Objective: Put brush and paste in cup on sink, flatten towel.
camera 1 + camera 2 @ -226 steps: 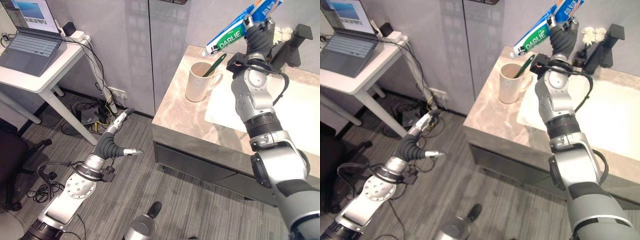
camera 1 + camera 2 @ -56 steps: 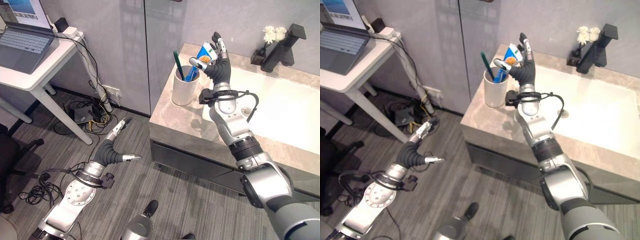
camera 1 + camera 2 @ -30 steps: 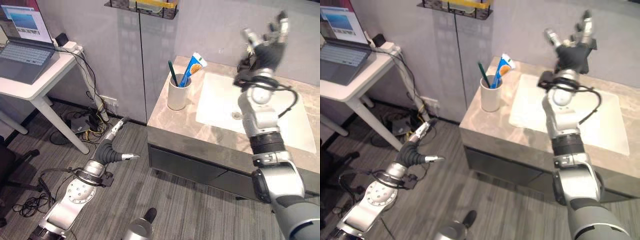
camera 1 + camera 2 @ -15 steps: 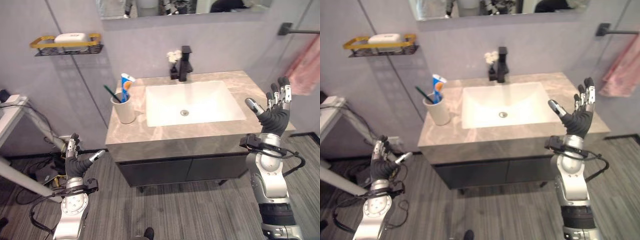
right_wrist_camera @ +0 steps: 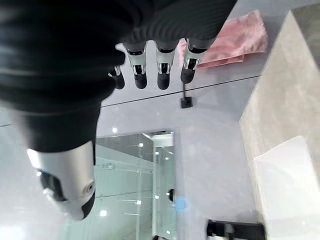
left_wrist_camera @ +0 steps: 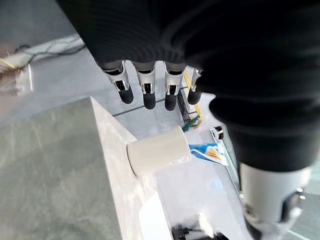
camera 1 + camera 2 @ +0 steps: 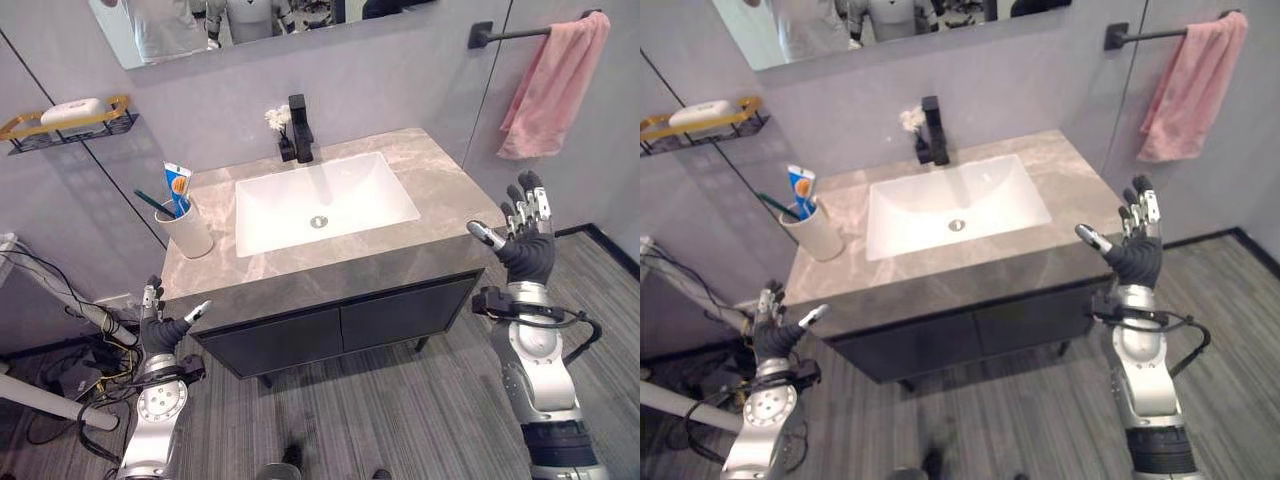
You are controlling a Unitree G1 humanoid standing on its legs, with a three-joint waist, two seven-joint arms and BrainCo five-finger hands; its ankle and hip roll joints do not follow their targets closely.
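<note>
The right hand [image 7: 527, 240] has left the cream ceramic cup [image 7: 189, 231], where green brush [image 7: 154, 201] and blue paste tube [image 7: 178, 186] stand, and moves fingers spread, empty, toward the hanging rumpled pink towel [image 7: 553, 83], while the left hand [image 7: 165, 328] hangs low, fingers straight.

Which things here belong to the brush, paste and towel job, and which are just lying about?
Job:
cup on the counter, left of the sink
toothbrush in the cup
toothpaste in the cup
pink towel hanging bunched on the rail

Lying about:
black tap
soap on the wall shelf
mirror
</note>
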